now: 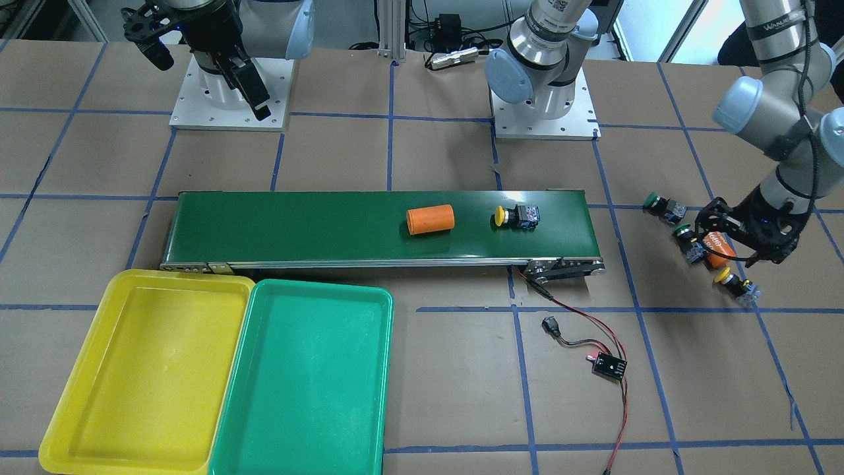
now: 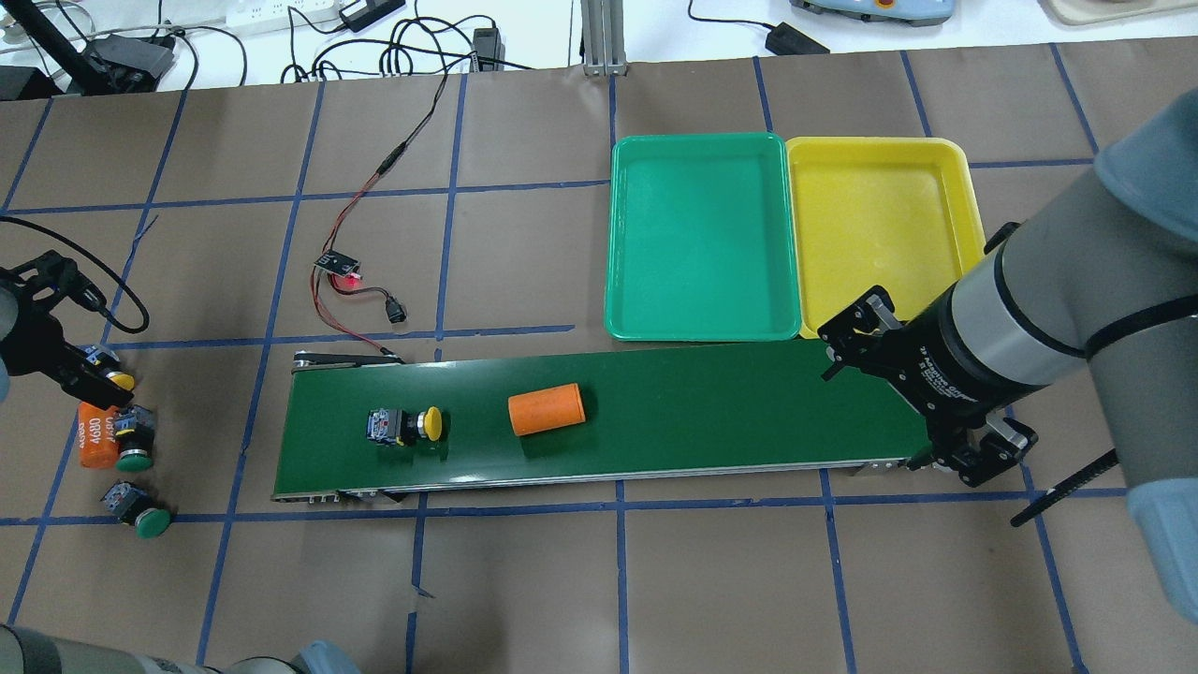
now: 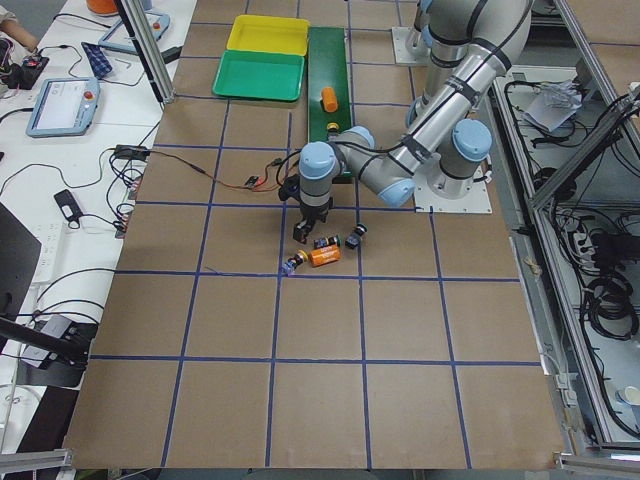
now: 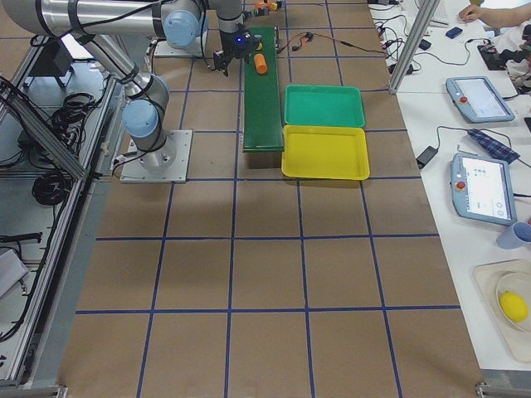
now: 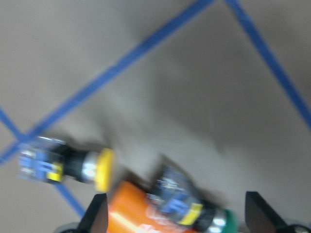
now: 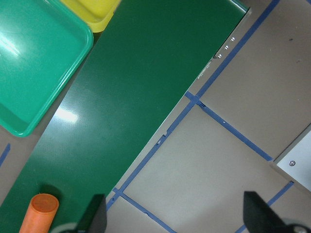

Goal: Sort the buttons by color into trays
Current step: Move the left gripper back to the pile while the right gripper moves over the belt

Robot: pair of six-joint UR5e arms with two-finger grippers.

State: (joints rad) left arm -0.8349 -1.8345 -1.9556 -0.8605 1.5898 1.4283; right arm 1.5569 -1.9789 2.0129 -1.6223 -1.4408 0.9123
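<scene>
While the left arm (image 1: pixel 768 46) stoops over buttons (image 1: pixel 666 207), right arm (image 2: pixel 1029 323) overhangs conveyor (image 2: pixel 702 412).

Crowded off the belt's end, roomier on the belt itself.
On the conveyor belt (image 2: pixel 711 412), bare green separates the yellow button (image 2: pixel 404 426) from the orange cylinder (image 2: pixel 547 410). Off the end, a green button (image 2: pixel 136 449) lies right against a second orange cylinder (image 2: pixel 96 436). Another green button (image 2: pixel 140 510) and a second yellow button (image 2: pixel 110 374) huddle near, under the spread-fingered left gripper (image 2: pixel 89 384). Wires (image 2: pixel 356 281) trail by the belt's corner.

Yellow button (image 2: pixel 404 426), orange cylinder (image 2: pixel 547 410) on belt (image 2: pixel 711 412) — green tray (image 2: pixel 697 243) beside yellow tray (image 2: pixel 875 225).
</scene>
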